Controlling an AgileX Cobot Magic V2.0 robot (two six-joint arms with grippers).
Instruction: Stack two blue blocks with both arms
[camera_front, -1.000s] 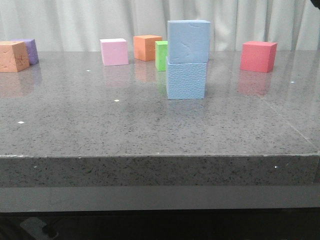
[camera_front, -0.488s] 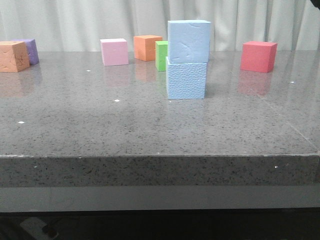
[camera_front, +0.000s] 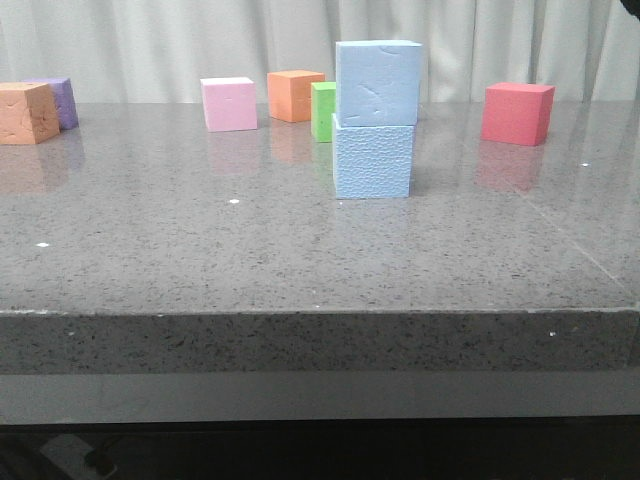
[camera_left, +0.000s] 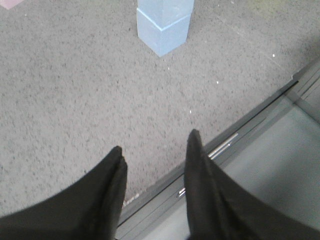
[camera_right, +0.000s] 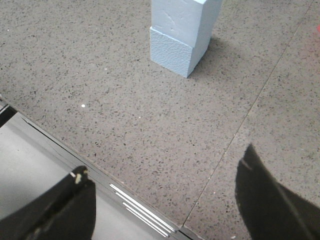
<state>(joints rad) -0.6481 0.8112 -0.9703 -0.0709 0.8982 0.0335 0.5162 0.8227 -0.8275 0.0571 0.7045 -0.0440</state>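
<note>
Mid-bench (camera_front: 150, 250): upper blue block (camera_front: 377, 82) sits on lower blue block (camera_front: 372, 158), slightly offset. Green cube (camera_front: 323, 110) just behind stack; pink cube (camera_front: 228, 104), red cube (camera_front: 517, 113) well apart. My left hand (camera_left: 155, 160) and right hand (camera_right: 165, 192) both spread, holding nothing, over near edge.

Pink cube (camera_front: 228, 104), red cube (camera_front: 517, 113), grey table (camera_front: 200, 250).
</note>
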